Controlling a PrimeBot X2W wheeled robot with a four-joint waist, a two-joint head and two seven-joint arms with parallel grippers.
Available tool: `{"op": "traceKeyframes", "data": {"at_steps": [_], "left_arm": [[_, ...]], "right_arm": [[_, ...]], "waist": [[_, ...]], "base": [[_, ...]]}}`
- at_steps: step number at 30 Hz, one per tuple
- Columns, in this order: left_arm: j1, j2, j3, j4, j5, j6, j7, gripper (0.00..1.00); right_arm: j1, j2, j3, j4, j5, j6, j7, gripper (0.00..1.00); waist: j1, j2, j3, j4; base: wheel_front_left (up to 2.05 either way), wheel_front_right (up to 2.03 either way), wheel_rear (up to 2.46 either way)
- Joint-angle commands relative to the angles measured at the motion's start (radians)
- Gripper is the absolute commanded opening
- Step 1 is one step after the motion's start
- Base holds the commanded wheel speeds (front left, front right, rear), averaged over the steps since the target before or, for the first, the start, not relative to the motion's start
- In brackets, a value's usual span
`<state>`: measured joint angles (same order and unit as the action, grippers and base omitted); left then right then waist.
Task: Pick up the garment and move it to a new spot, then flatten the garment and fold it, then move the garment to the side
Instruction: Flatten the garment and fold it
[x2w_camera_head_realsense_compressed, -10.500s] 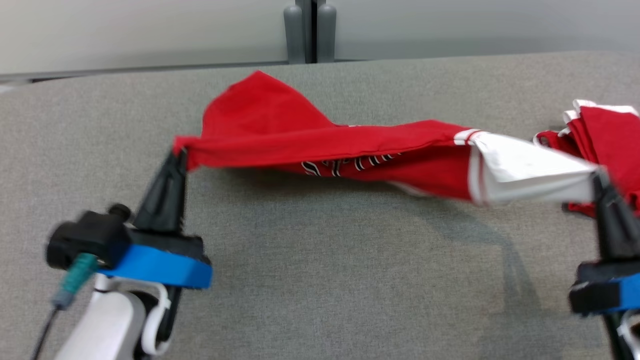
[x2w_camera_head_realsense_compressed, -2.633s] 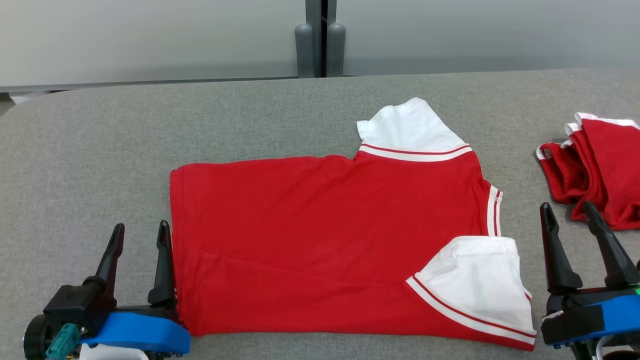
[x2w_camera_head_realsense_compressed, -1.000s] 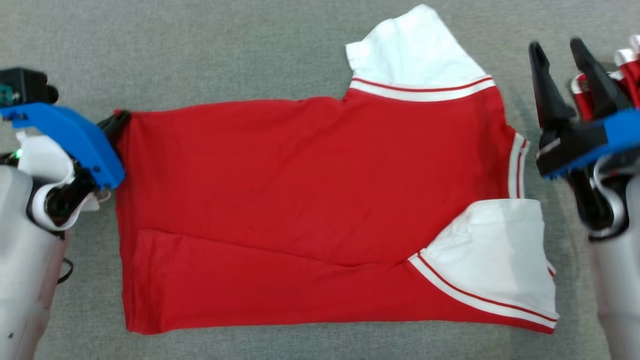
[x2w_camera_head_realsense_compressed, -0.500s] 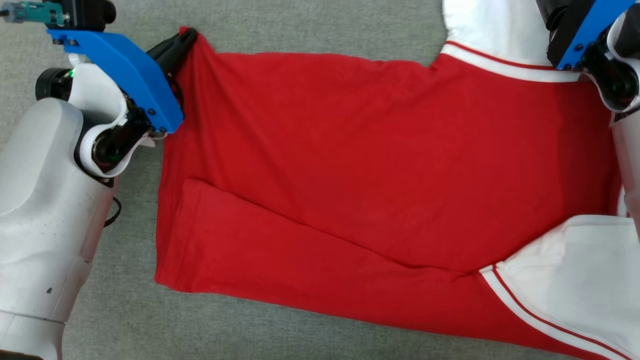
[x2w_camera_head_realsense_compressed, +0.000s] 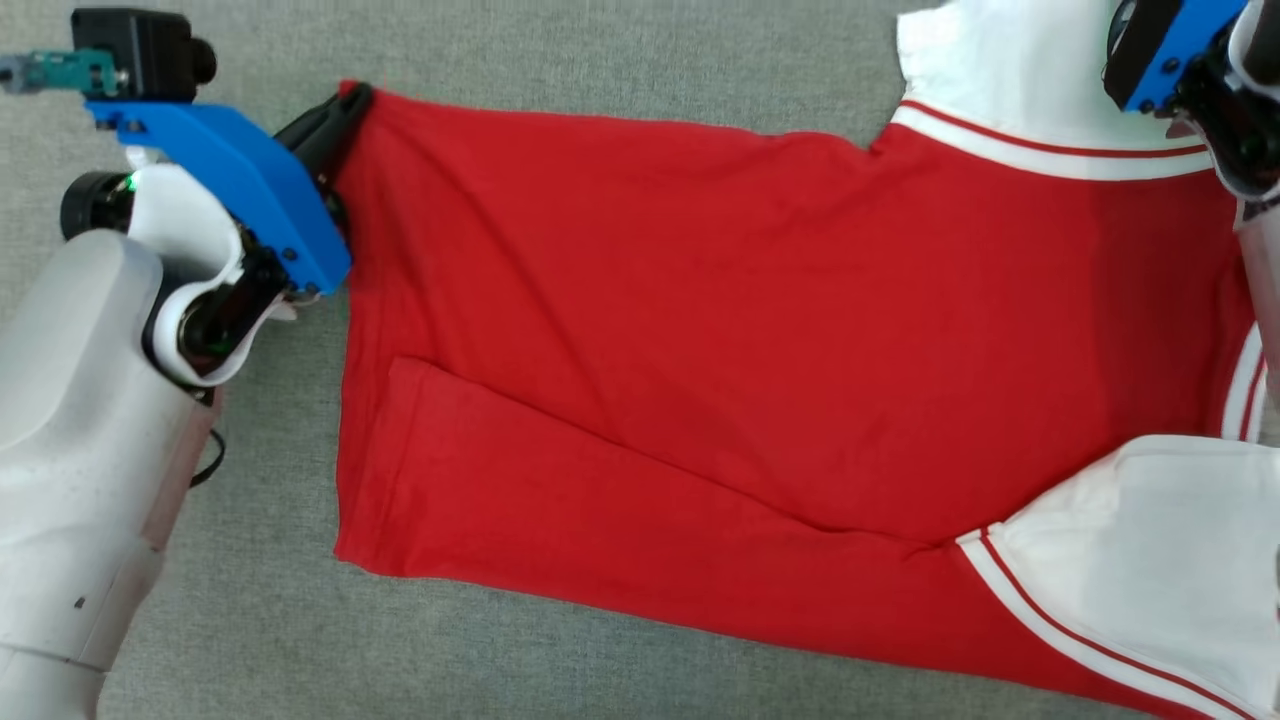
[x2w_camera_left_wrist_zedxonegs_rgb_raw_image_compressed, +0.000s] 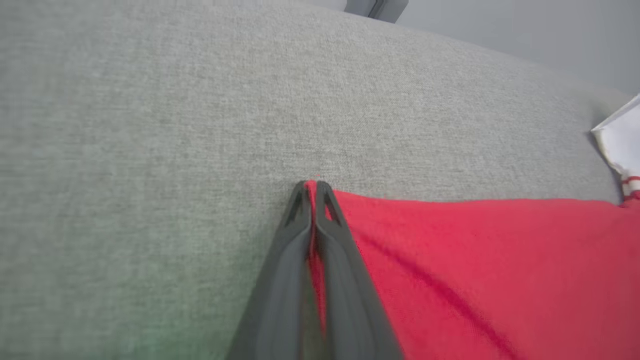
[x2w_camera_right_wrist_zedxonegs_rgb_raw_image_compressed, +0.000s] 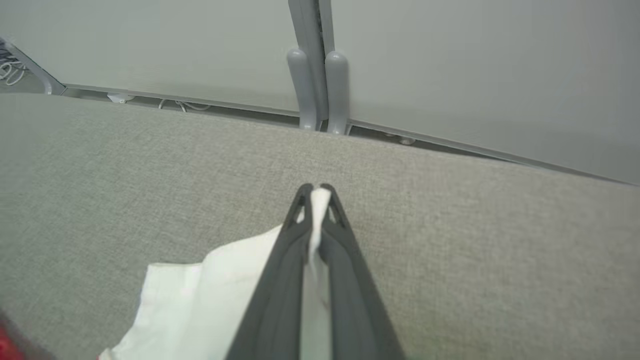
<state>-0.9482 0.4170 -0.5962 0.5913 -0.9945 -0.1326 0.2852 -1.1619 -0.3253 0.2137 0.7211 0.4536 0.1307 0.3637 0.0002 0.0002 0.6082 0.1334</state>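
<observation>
Red garment (x2w_camera_head_realsense_compressed: 700, 330) (white-sleeved), pinched at both ends.

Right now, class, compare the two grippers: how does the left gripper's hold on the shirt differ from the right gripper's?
The left gripper pinches red cloth at the shirt's far hem corner; the right gripper pinches white cloth of the far sleeve. The left gripper is at the shirt's left end, the right gripper at its right end. Shared: both are shut on the shirt's far edge, close to the grey table.
</observation>
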Motion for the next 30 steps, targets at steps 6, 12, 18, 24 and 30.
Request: {"op": "traceKeyframes", "data": {"at_steps": [6,12,18,24,30], "left_arm": [[0.054,0.057,0.016,-0.043,-0.025,0.004,-0.054,0.0],[0.142,0.096,0.026,-0.124,-0.03,0.02,-0.088,0.0],[0.289,0.135,0.044,-0.216,-0.047,0.057,-0.139,0.0],[0.416,0.16,0.065,-0.291,-0.066,0.095,-0.193,0.0],[0.542,0.184,0.089,-0.374,-0.084,0.137,-0.243,0.0]], "right_arm": [[0.146,-0.056,0.012,-0.17,0.059,0.0,-0.177,0.0],[0.318,-0.087,0.0,-0.327,0.105,0.0,-0.236,0.0],[0.56,-0.096,-0.007,-0.5,0.128,0.0,-0.242,0.0],[0.785,-0.064,-0.051,-0.616,0.154,0.0,-0.262,0.0],[1.015,0.017,-0.136,-0.713,0.155,0.0,-0.275,0.0]], "waist": [[-0.0002,-0.0002,-0.098,-0.048],[-0.0002,-0.0002,-0.169,-0.074],[-0.0002,-0.0002,-0.208,-0.101],[-0.0002,-0.0002,-0.225,-0.111],[-0.0002,-0.0002,-0.248,-0.119]], "base": [[0.0,0.0,0.0],[0.0,0.0,0.0],[0.0,0.0,0.0],[0.0,0.0,0.0],[0.0,0.0,0.0]]}}
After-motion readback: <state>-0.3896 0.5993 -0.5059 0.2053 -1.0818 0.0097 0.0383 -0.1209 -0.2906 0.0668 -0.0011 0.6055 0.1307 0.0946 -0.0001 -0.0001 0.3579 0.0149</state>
